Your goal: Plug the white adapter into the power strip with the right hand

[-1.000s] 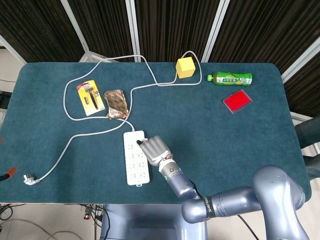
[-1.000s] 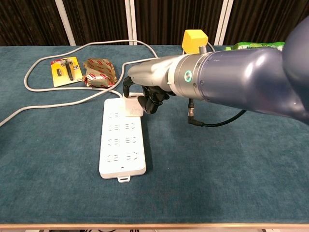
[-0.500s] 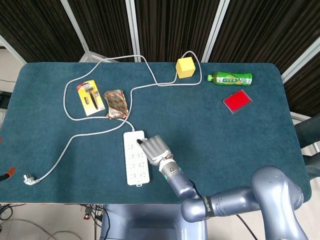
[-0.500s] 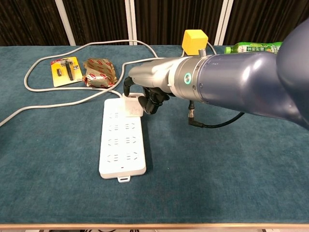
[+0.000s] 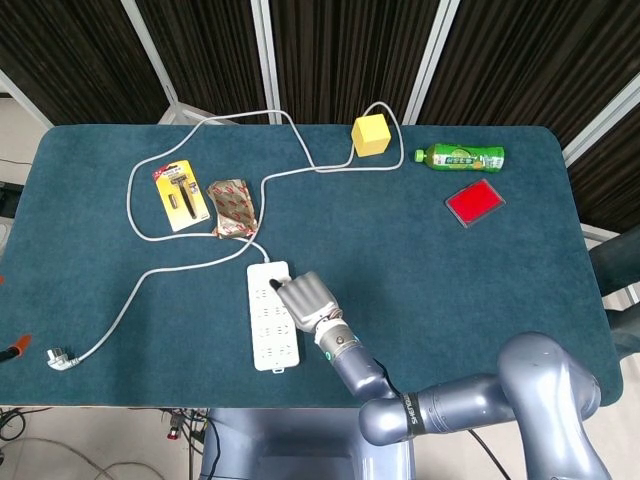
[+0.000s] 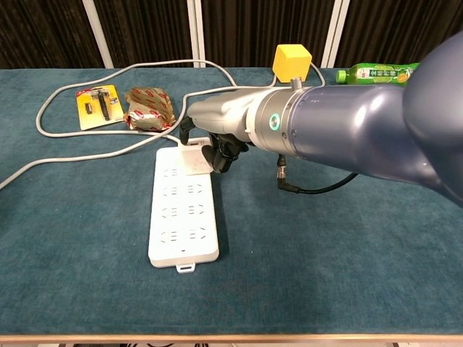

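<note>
Right hand (image 6: 215,139) grips white adapter (image 6: 195,163) against power strip (image 6: 182,217).

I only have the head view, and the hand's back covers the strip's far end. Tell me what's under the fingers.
Observer: In the chest view the right hand has its dark fingers curled on the white adapter, which sits at the far right corner of the power strip.
Operator: Say whether it's seated.
Observer: Cannot tell; the chest view shows the adapter's body on top of the strip's face, with the prongs out of sight.
Operator: Check the nearer sockets.
Observer: From the chest view, the three nearer socket rows show nothing plugged in.
</note>
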Controlling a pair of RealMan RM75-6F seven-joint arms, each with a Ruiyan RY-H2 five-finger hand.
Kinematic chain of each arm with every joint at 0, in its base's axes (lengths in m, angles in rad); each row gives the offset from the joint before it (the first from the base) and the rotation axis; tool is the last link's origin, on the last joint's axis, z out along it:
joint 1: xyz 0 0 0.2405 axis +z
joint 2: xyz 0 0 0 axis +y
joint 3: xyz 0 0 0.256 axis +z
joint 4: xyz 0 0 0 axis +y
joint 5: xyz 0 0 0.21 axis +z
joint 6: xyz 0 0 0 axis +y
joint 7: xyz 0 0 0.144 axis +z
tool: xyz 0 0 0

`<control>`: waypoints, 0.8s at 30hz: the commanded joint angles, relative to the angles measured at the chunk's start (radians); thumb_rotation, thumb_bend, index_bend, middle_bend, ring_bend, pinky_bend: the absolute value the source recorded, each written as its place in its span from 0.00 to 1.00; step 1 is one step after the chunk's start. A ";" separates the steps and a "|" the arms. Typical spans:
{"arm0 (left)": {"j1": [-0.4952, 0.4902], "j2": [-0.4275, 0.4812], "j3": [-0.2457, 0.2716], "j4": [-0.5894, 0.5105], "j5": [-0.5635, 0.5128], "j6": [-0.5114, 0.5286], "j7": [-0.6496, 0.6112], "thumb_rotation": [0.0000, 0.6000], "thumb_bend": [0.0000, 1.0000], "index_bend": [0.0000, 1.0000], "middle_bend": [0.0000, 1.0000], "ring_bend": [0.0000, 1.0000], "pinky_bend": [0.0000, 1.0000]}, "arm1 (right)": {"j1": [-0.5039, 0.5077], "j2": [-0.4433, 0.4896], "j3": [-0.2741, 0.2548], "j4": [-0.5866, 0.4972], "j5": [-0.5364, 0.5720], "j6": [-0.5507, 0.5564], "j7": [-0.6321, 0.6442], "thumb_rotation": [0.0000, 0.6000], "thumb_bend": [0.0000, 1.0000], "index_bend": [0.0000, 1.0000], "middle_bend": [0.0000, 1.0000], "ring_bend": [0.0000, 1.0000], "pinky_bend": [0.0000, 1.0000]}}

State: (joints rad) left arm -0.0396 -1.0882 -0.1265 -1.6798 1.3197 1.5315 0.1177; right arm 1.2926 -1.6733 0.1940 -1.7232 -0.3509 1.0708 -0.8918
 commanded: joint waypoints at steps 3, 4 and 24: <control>0.000 0.000 0.001 0.000 0.002 0.000 0.001 1.00 0.10 0.22 0.00 0.00 0.00 | 0.003 -0.007 0.000 0.007 0.003 -0.002 -0.004 1.00 0.81 0.24 0.86 0.83 0.81; 0.000 0.000 0.001 0.000 0.002 0.000 0.001 1.00 0.10 0.22 0.00 0.00 0.00 | 0.004 -0.008 -0.001 0.009 0.004 -0.002 -0.005 1.00 0.81 0.24 0.86 0.83 0.81; 0.001 -0.001 -0.001 0.001 0.000 0.003 0.001 1.00 0.10 0.22 0.00 0.00 0.00 | 0.008 -0.026 -0.013 0.041 0.035 -0.017 -0.022 1.00 0.81 0.29 0.86 0.83 0.81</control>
State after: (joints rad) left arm -0.0389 -1.0891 -0.1276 -1.6787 1.3195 1.5345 0.1190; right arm 1.3011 -1.6991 0.1817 -1.6821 -0.3162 1.0541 -0.9139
